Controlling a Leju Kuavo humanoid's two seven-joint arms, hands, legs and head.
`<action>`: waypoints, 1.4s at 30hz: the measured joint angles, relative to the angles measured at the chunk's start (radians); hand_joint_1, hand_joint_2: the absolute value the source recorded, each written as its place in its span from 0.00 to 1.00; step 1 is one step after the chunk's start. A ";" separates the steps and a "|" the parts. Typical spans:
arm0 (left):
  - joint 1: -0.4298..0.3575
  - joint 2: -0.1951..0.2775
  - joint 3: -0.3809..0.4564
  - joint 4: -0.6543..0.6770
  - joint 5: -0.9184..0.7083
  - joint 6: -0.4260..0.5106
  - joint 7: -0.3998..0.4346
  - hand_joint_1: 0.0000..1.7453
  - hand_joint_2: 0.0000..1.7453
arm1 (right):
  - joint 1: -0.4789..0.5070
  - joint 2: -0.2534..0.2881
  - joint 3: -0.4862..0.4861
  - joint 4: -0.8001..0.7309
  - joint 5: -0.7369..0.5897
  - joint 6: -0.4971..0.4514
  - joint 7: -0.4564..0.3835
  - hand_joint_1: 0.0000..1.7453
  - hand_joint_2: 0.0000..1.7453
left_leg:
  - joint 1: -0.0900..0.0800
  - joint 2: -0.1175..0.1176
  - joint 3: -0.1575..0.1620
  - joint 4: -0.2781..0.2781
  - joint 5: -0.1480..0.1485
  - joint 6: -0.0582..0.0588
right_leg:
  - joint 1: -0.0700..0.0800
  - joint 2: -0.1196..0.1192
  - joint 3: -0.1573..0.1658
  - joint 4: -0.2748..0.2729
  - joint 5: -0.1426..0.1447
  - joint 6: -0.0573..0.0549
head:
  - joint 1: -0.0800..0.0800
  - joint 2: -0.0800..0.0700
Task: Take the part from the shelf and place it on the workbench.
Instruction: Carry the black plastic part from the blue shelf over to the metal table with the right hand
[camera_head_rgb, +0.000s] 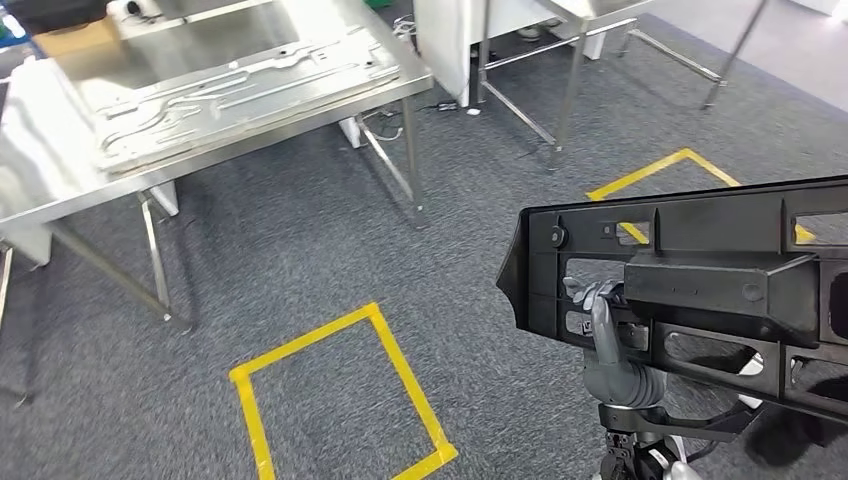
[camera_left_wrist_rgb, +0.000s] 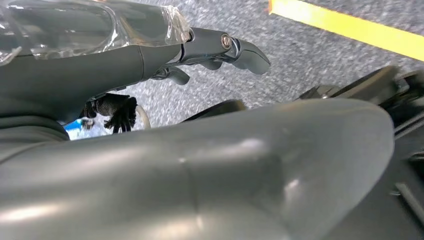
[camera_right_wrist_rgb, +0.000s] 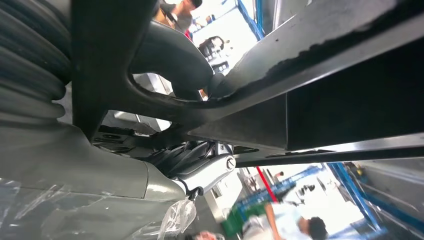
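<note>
While the black plastic part is held well clear of the steel workbench, it is gripped by the right hand, fingers clamped through an opening. The left hand is seen with fingers stretched out; nothing is held.

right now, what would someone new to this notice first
The big black plastic part fills the lower right of the head view, carried above the grey carpet with a hand hooked through one of its openings. Next come the yellow tape square on the floor and the steel workbench at upper left, bearing a pressed metal panel.

Right hand: grey fingers, rounded grey wrist housing over a black joint. Left hand: dark-grey fingers, silver screw, clear plastic wrap behind
</note>
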 joint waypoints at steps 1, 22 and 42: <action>0.001 0.000 0.000 0.000 0.000 0.000 0.000 0.00 0.00 | 0.000 0.000 0.000 0.000 0.000 0.000 0.000 1.00 1.00 | 0.000 0.003 0.010 -0.025 0.021 0.002 | 0.001 -0.013 0.002 0.000 -0.002 0.000 | 0.000 0.000; -0.004 -0.001 0.000 0.000 0.020 -0.017 -0.039 0.00 0.00 | -0.015 0.001 -0.001 -0.002 -0.009 -0.043 0.017 1.00 1.00 | -0.005 -0.122 0.172 -0.330 0.136 0.028 | 0.001 0.108 0.002 -0.010 0.008 0.027 | -0.002 0.000; 0.013 0.003 0.000 0.000 0.019 -0.017 -0.031 0.00 0.00 | -0.011 0.001 -0.002 -0.002 -0.058 -0.046 0.004 1.00 1.00 | -0.005 0.025 0.165 -0.337 0.148 0.042 | 0.002 -0.004 0.013 0.079 -0.090 0.042 | -0.005 0.000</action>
